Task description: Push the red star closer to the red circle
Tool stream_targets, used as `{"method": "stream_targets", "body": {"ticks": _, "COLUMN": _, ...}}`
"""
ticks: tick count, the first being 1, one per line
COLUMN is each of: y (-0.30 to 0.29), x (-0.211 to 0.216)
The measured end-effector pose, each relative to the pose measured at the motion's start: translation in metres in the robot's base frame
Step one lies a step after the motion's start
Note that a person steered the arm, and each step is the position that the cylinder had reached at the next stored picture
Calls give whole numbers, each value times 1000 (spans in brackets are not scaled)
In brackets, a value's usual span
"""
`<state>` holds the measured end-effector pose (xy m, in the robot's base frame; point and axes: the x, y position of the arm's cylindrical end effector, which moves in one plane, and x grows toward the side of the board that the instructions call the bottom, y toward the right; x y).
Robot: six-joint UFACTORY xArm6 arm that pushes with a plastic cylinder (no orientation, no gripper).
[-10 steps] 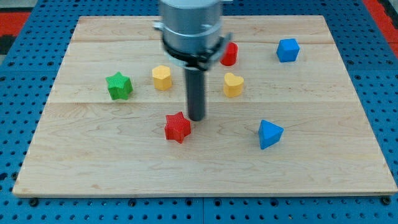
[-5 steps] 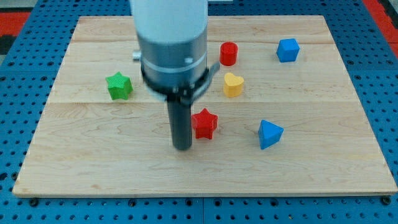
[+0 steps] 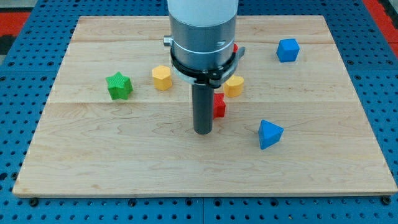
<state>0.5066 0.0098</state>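
My tip [image 3: 203,131] rests on the board just below and left of the red star [image 3: 219,106], which is mostly hidden behind the rod; only its right side shows. The red circle [image 3: 235,48] is almost wholly hidden behind the arm's body, with a red sliver showing at the arm's right edge, above the star. A yellow heart block [image 3: 235,86] sits between the star and the circle, partly covered by the arm.
A yellow hexagon block [image 3: 161,78] and a green star [image 3: 118,86] lie to the view's left. A blue cube [image 3: 288,50] sits at the top right and a blue triangle block [image 3: 269,134] at the right, below the star.
The red star has moved up and right, from left of centre towards the yellow heart. My tip swung down-left behind it, then followed it up and right.
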Motion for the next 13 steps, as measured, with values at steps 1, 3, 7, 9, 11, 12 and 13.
{"method": "stream_targets", "body": {"ticks": 1, "y": 27, "x": -2}}
{"method": "stream_targets", "body": {"ticks": 3, "y": 26, "x": -37}}
{"method": "stream_targets", "body": {"ticks": 7, "y": -17, "x": -75}}
{"method": "stream_targets", "body": {"ticks": 9, "y": -22, "x": -107}}
{"method": "stream_targets", "body": {"ticks": 11, "y": -62, "x": -86}}
{"method": "stream_targets", "body": {"ticks": 12, "y": -50, "x": -121}}
{"method": "stream_targets", "body": {"ticks": 13, "y": -39, "x": -136}}
